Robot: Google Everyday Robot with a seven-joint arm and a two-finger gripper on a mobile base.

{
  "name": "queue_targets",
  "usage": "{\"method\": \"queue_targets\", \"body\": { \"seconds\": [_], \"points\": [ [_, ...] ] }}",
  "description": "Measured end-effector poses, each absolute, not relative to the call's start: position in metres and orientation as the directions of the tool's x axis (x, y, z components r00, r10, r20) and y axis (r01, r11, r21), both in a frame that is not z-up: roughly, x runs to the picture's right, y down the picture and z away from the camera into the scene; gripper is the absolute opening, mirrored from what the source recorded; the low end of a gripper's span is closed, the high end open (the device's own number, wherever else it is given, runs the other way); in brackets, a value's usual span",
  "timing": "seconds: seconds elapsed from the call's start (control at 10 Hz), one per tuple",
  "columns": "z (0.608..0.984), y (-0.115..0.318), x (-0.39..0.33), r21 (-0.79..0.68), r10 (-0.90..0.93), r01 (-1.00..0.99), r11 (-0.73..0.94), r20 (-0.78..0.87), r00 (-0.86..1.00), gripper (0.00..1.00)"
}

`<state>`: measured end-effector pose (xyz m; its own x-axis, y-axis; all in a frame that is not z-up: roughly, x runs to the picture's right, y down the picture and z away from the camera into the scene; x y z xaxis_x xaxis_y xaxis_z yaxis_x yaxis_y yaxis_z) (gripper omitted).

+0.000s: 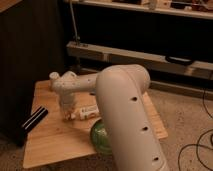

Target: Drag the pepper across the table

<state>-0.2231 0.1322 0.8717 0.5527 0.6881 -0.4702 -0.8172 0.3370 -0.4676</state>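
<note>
Light wooden table [50, 145], white bottle [89, 113] lying mid-top, green round object [99, 137] near front
</note>
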Motion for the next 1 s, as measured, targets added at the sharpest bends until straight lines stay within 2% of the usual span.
{"method": "queue_targets", "body": {
  "seconds": [1.0],
  "points": [
    [0.88,0.125,-0.182,-0.447,0.684,-0.838,0.315,-0.505,0.526,0.0]
  ]
}}
